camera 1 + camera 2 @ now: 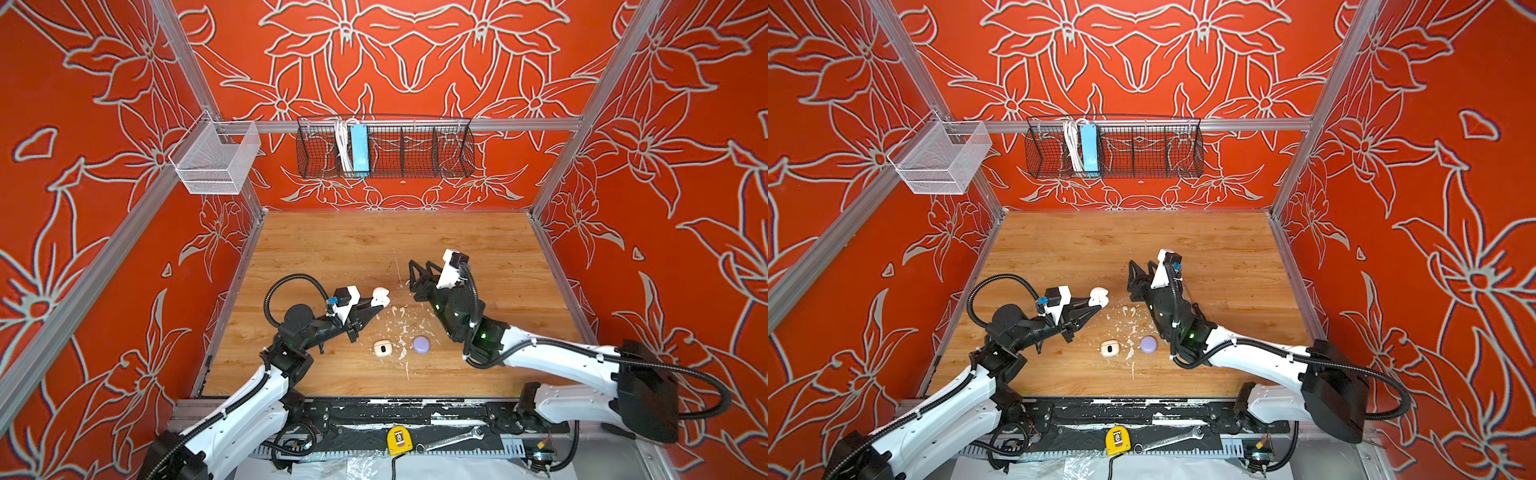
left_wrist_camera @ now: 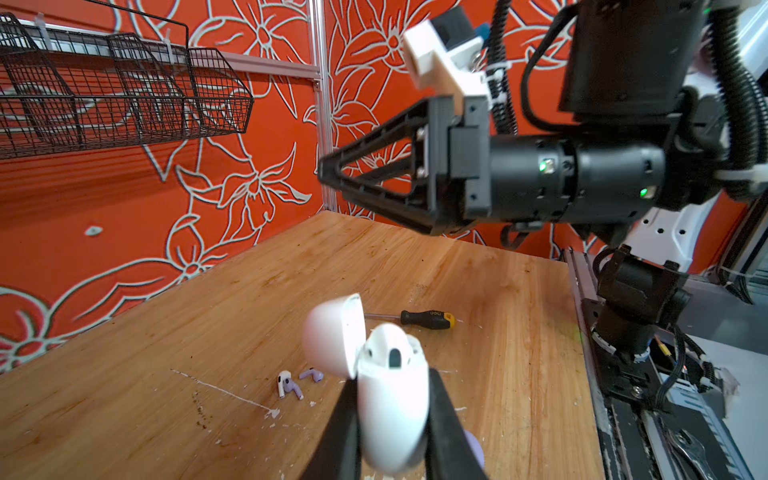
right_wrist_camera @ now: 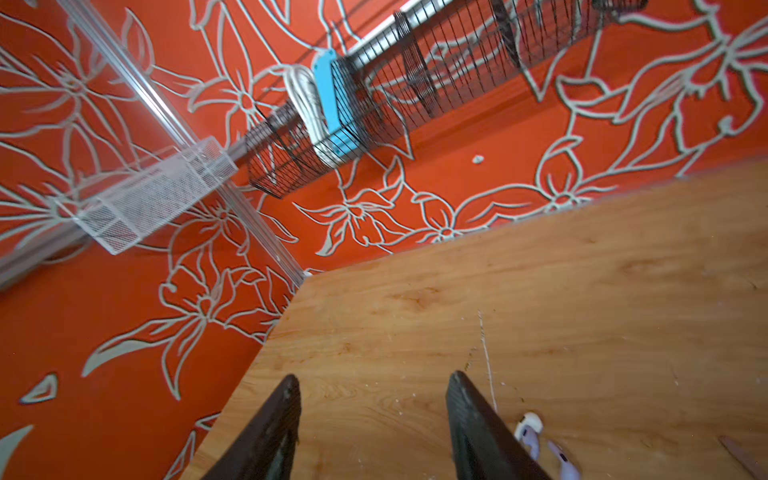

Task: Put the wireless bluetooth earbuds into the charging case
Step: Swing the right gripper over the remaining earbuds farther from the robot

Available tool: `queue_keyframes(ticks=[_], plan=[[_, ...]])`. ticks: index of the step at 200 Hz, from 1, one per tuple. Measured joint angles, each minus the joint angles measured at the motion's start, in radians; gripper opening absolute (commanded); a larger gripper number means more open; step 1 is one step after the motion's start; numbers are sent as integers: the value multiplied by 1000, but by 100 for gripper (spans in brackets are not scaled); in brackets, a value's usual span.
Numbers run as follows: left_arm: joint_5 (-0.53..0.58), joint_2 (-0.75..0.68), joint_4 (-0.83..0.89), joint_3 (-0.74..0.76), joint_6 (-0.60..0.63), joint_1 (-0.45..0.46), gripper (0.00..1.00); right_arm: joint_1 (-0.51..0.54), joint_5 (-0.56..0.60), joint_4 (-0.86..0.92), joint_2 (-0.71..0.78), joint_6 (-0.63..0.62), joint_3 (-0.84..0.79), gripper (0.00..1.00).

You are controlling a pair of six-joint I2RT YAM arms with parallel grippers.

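My left gripper [image 2: 392, 415] is shut on a white charging case [image 2: 390, 411], held above the table with its lid [image 2: 332, 332] swung open; in both top views the case [image 1: 380, 296] [image 1: 1099, 296] sits at the gripper's tip. Three small earbuds lie together on the wood: a white one [image 2: 284, 382] and two lavender ones [image 2: 296, 388] [image 2: 312, 375]. My right gripper [image 1: 412, 282] [image 3: 374, 378] hovers open and empty, just beyond them. Two of the earbuds [image 3: 528, 430] show beside one of its fingers.
A cream case [image 1: 382, 348] and a round lavender case [image 1: 421, 344] rest on the table near the front, among white paint flecks. A screwdriver [image 2: 424, 319] lies beyond the held case. A black wire basket [image 1: 386, 147] and a white mesh basket [image 1: 216, 158] hang on the walls.
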State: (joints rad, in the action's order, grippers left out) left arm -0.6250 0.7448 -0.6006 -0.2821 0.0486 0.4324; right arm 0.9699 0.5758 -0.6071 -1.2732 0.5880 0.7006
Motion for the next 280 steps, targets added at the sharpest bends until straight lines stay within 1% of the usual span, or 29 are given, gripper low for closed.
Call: queue_keyframes(ticks=[20,34,44,63,72,88,98,115,126,149,172,192,250,280], plan=[[27,-60,49,0,4,0,0,-24,2,50,-42,27,10,58],[70,-107,69,4,8,0,0,-43,10,109,-61,45,34,61],[107,-137,71,17,12,1,9,-60,10,146,-76,59,58,61],[160,-182,49,66,15,1,14,-118,-25,231,-119,79,126,59],[167,-184,40,82,16,1,12,-152,-43,288,-153,83,175,58],[170,-179,56,86,18,1,3,-198,-71,385,-220,93,262,58],[166,-165,75,70,21,1,0,-227,-107,434,-263,97,304,57],[150,-132,84,38,26,1,0,-277,-188,518,-330,97,361,54],[134,-101,83,21,30,1,0,-304,-245,576,-371,96,397,54],[101,-27,77,-6,37,1,0,-344,-325,655,-426,96,436,54],[65,46,93,-26,41,1,0,-362,-381,687,-459,99,447,55],[46,67,126,-56,45,1,0,-362,-413,698,-493,111,457,55],[66,21,129,-56,48,1,0,-365,-462,702,-596,159,472,56],[79,2,129,-56,48,1,0,-365,-492,700,-643,172,509,56]])
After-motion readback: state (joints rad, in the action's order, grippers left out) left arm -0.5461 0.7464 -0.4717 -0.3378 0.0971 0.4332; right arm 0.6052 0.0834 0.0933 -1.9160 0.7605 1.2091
